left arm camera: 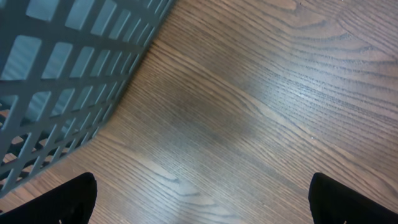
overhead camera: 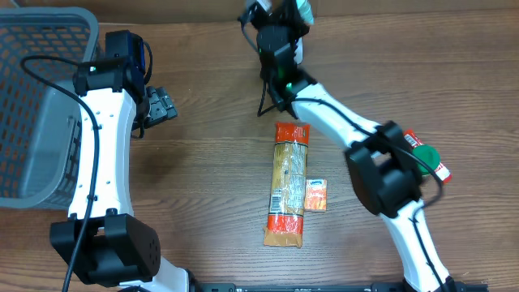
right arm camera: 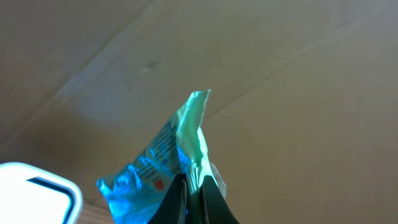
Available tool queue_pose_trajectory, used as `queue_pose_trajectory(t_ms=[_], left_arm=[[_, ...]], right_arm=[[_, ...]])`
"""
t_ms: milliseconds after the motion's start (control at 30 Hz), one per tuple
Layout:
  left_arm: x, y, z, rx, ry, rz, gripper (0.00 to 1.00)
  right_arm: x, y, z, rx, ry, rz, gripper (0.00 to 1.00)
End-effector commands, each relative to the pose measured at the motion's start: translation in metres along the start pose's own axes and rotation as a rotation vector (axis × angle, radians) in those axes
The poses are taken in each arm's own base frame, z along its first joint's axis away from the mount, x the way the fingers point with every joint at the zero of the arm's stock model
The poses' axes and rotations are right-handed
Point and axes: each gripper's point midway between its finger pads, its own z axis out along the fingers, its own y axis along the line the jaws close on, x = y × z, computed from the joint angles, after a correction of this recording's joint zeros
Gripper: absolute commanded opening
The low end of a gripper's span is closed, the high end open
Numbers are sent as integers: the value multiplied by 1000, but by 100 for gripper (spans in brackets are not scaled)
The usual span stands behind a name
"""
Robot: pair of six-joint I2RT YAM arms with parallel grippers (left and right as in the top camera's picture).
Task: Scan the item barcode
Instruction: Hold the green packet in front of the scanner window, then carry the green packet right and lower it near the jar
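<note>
Right gripper (right arm camera: 196, 190) clenched on teal packet (right arm camera: 155, 168), held up just beside white device (right arm camera: 37, 193), likely scanner. Print shows on side nearer device. Scan looks pending. Left gripper (overhead camera: 160, 105) spread wide, empty, well apart from device.

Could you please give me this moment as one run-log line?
right pincer: shut on teal packet | left pincer: open, empty, beside basket

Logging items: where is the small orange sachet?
Overhead view, mid-table: the small orange sachet lies just right of the long orange-ended packet, beside its nearer half.
</note>
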Motion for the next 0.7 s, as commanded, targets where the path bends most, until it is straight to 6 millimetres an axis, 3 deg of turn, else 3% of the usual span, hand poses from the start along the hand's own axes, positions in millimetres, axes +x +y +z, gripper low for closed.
queue_pose_trajectory(t_ms=[0, 100, 200, 400, 467, 500, 567, 667], left_arm=[[-5, 0, -4, 6, -14, 16, 100], [-5, 0, -4, 6, -14, 16, 100], [-5, 0, -4, 6, -14, 16, 100], [-5, 0, -4, 6, -14, 16, 100], [-5, 0, -4, 6, -14, 16, 100], [-5, 0, -4, 6, -14, 16, 100], [-5, 0, -4, 6, -14, 16, 100], [-5, 0, -4, 6, -14, 16, 100]], right_arm=[[-40, -89, -22, 50, -23, 207, 4], [-33, -102, -35, -17, 47, 220, 4], [-8, -101, -54, -121, 165, 168, 4], [103, -62, -111, -441, 571, -37, 4], [155, -39, -148, -671, 773, -63, 4], [172, -34, -161, -748, 839, -62, 6], [199, -32, -173, -814, 945, -45, 6], [237, -36, -177, -821, 1053, -48, 6]])
